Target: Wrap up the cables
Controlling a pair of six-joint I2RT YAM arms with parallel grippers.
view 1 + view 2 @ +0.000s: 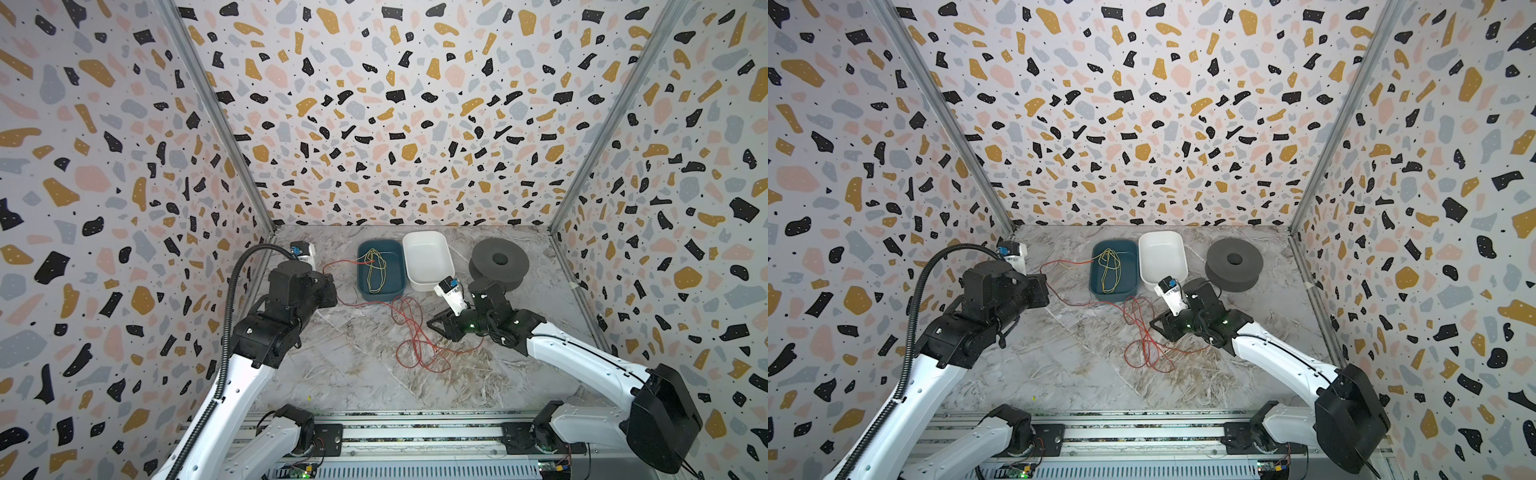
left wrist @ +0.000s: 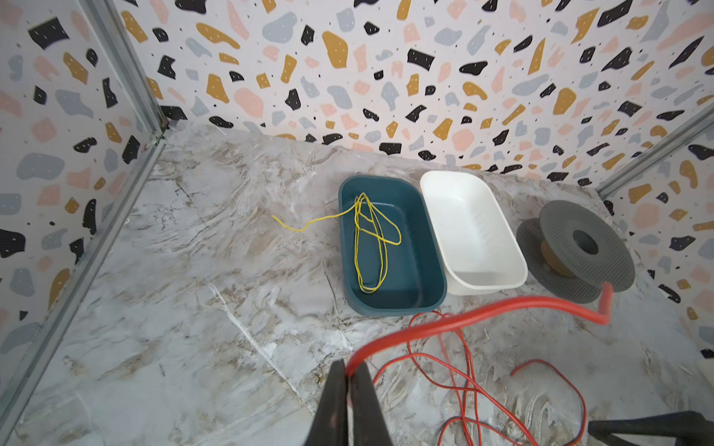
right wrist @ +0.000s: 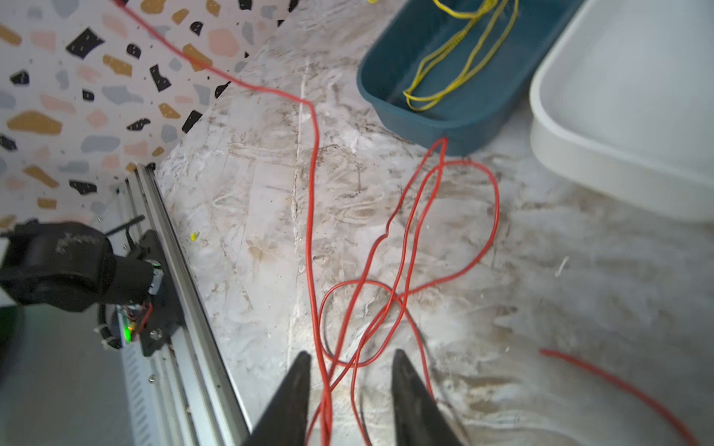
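Red cables (image 3: 308,231) sprawl in loose loops across the marble table (image 1: 332,374), just in front of a blue tray (image 1: 360,270). The left gripper (image 2: 349,370) pinches one strand tight, while the right gripper (image 3: 351,353) stands parted, with strands lying beyond its jaws.

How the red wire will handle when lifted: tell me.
Probably floppy: the red wire lies in loose, tangled loops on the table. Likely light: it is very thin and curves freely out of the left end effector, shut on it. Lifting one strand may drag crossed loops along.
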